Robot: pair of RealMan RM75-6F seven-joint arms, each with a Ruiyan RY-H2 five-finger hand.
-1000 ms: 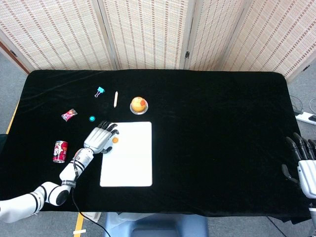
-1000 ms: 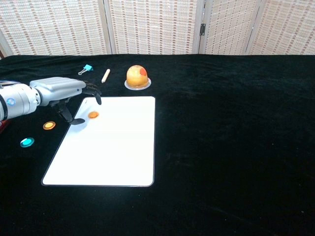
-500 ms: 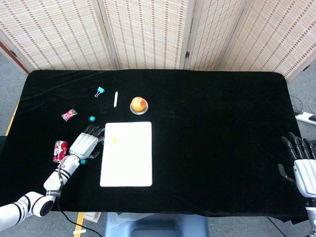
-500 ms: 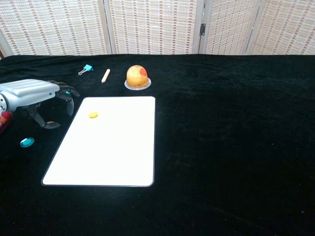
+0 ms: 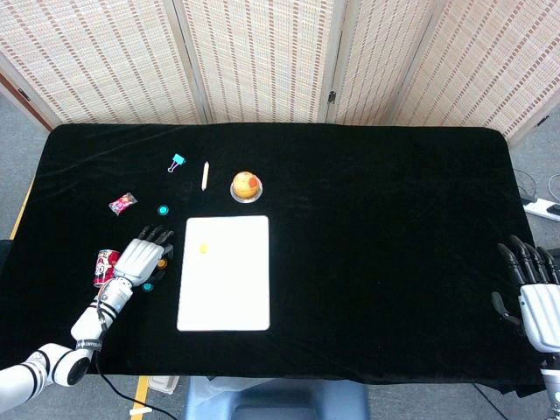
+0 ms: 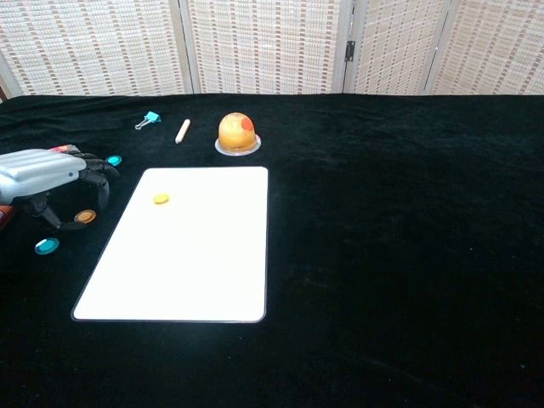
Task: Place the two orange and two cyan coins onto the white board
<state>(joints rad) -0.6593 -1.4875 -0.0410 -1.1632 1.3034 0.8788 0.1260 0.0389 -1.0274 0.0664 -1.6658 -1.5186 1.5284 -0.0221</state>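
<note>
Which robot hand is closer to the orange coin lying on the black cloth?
Left. The left robot hand hovers right over the orange coin, fingertips beside it. The right robot hand sits far across the table.

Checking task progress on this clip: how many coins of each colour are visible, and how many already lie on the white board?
Orange coins: 2, one on the white board at, one off it by the left hand at
Cyan coins: 2, both off the board, at and
Total: 4 coins, 1 on the board
</note>
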